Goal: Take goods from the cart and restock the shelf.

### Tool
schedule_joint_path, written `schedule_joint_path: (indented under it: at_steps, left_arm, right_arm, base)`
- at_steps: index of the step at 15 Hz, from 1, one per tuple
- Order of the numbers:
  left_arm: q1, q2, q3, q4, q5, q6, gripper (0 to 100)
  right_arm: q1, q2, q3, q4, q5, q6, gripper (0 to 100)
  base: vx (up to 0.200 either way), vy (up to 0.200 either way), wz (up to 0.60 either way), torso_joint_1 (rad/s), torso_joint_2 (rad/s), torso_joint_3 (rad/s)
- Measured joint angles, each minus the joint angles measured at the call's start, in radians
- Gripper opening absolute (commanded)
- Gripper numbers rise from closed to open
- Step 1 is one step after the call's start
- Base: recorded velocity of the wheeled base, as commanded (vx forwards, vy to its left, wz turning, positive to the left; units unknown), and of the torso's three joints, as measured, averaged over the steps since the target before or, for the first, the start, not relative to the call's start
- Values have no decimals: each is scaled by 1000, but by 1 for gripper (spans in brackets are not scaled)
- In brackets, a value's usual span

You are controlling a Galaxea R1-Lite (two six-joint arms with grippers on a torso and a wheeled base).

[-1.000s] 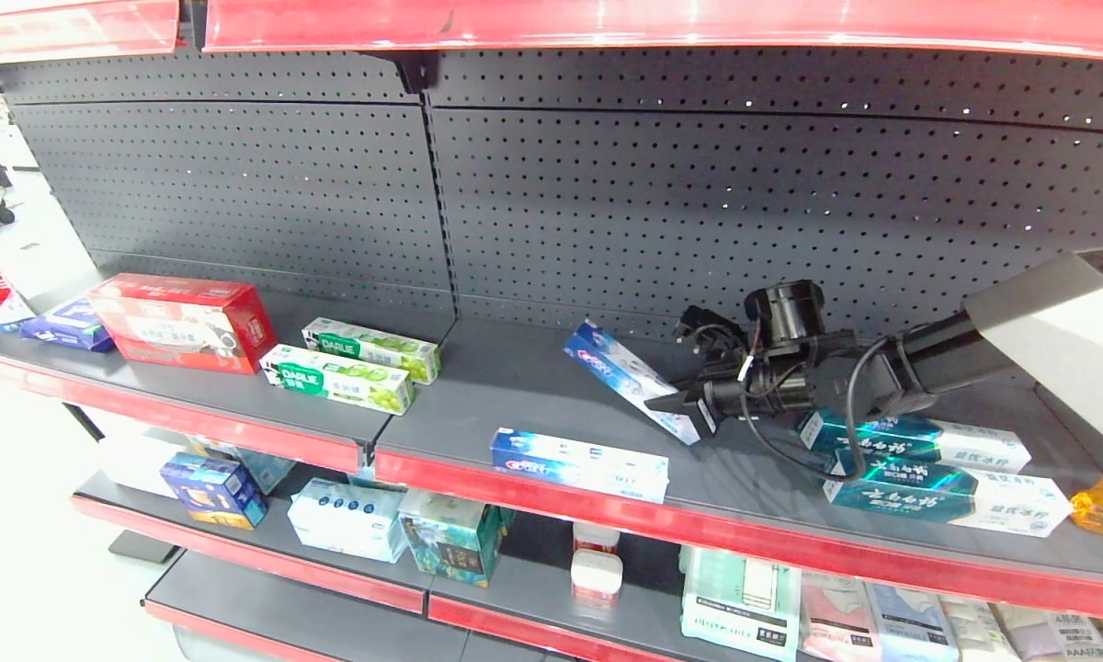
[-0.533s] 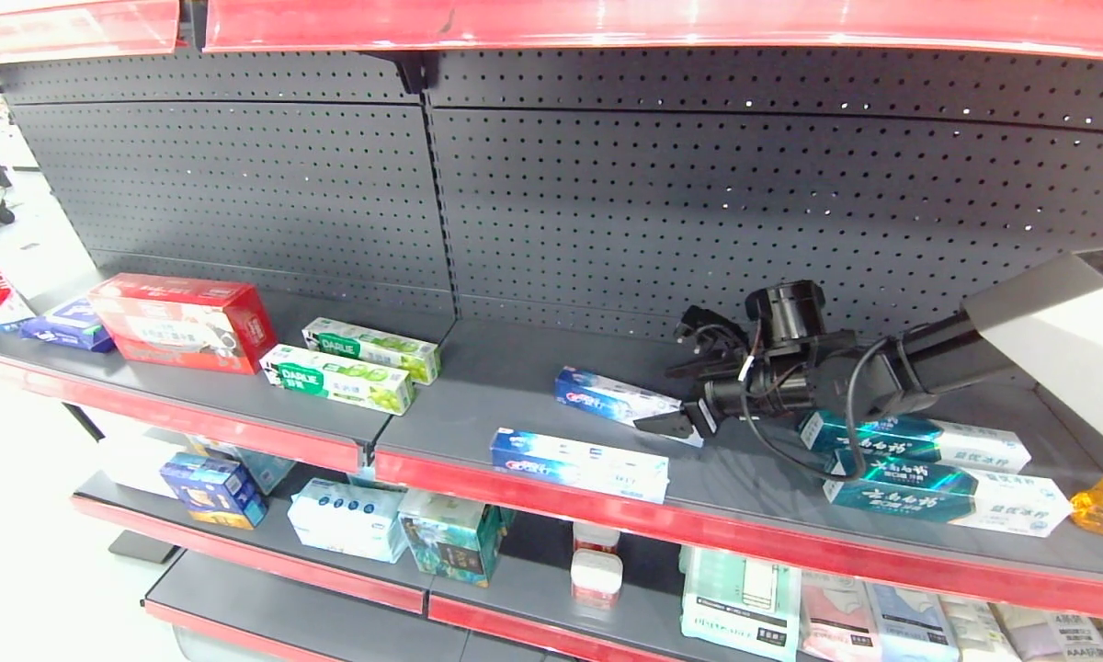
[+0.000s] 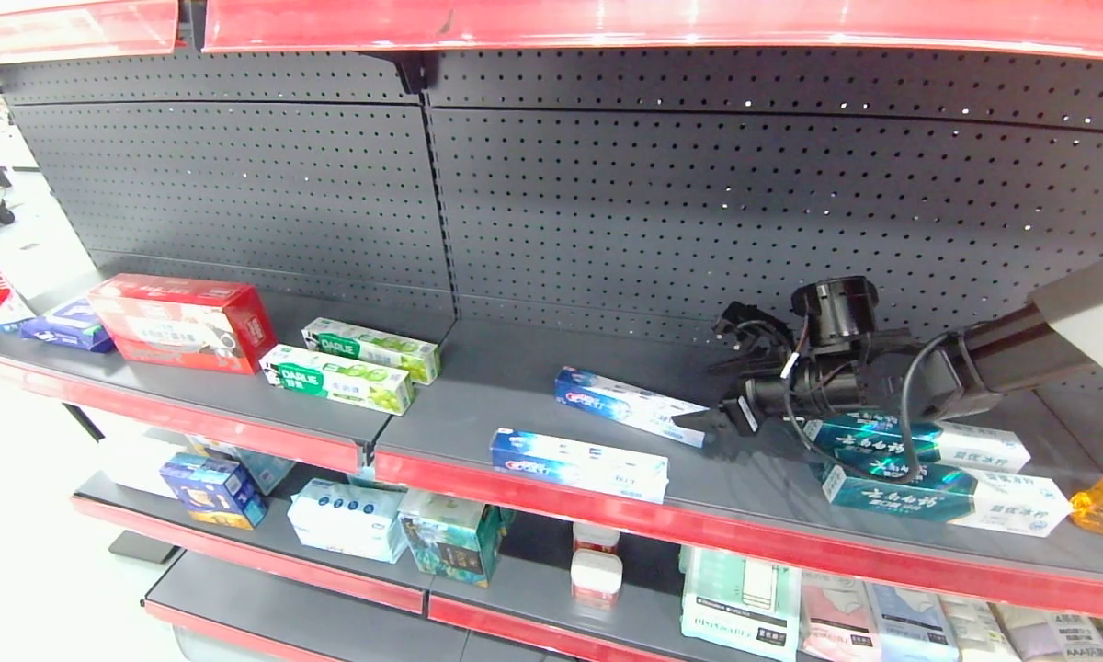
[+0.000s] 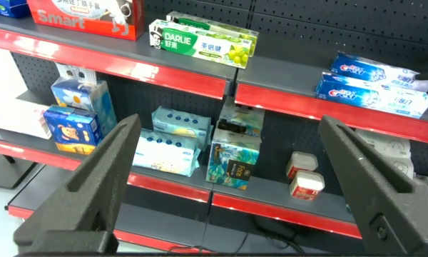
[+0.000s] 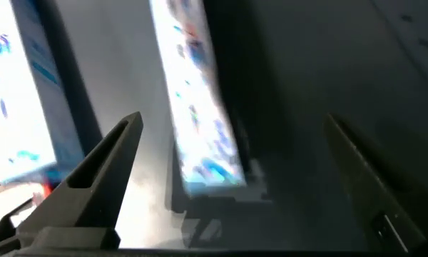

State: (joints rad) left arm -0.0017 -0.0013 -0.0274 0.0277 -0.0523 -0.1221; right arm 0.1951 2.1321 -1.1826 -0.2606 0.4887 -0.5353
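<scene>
Blue-and-white toothpaste box point(image 3: 630, 405) lies flat on the shelf point(image 3: 515, 377), mid-depth, slightly askew, behind a matching box point(image 3: 579, 464) at the front edge.

Right gripper point(image 3: 712, 405) sits low just beside the box's right end. Its fingers point(image 5: 93, 185) are spread wide and hold nothing. The wrist view puts the box ahead of the gap, and I cannot tell if a tip touches it.

Two teal boxes point(image 3: 938, 487) lie under the right arm, further right. Green boxes point(image 3: 335, 377) and a red carton point(image 3: 179, 322) are close together on the left bay.

Left gripper point(image 4: 228, 185) hangs lower, facing the lower shelves, fingers apart and empty.

Judgement: this item looks delivered, with squaring up optional. Much of the shelf is bare, so more trips to the cart likely remain.
</scene>
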Motion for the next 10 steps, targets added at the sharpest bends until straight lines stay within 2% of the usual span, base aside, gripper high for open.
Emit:
schedule_joint_path:
  at_steps: [5,10]
  left_arm:
    - [0,0,0,0,0,0,100]
    - [0,0,0,0,0,0,100]
  right_arm:
    - [-20,-42,79,0,-13,-26,100]
    - [-16,-49,104,0,-15,-28,100]
  base:
    - [0,0,0,0,0,0]
    - [0,0,0,0,0,0]
